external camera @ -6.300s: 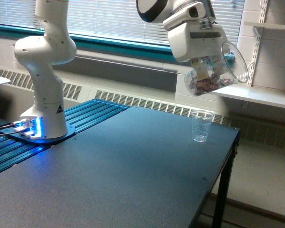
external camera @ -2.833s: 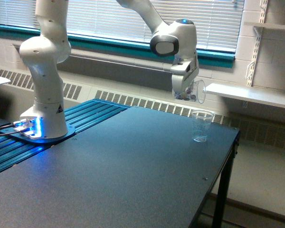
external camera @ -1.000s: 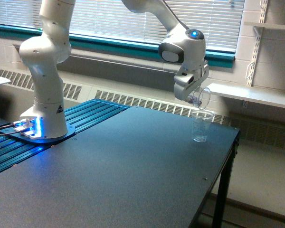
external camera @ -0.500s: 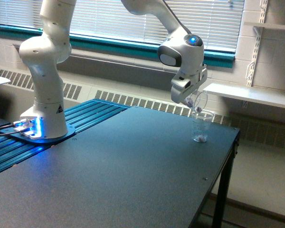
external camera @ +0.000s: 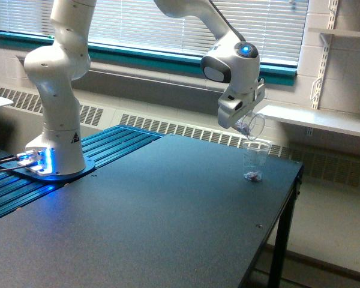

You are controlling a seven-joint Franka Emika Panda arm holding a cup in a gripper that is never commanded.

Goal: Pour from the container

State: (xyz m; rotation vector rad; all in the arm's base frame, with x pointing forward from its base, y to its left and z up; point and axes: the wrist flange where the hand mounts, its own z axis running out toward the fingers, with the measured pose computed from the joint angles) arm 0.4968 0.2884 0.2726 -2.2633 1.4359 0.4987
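Fingers of the white robot gripper (external camera: 242,122) closed on the clear plastic handled container (external camera: 254,125), though the fingertips themselves are too small and blocked by the vessel to make out. Container held in the air, tilted with its wide mouth facing the exterior view's right and down, directly above and just beside the rim of a small clear tapered cup (external camera: 254,159). Container not touching the cup as far as can be told. A few small dark-pinkish bits visible inside the container near its lower lip; a small pile of the same bits sits at the bottom of the cup. Cup stands upright on the dark blue-grey worktop (external camera: 144,216), near the far corner on the exterior view's right. White arm base (external camera: 54,144) with a blue light glowing sits on a ribbed blue mat (external camera: 102,150) at the exterior view's left, well apart from the cup. Window blinds (external camera: 138,24) and a white wall shelf (external camera: 324,120) behind.
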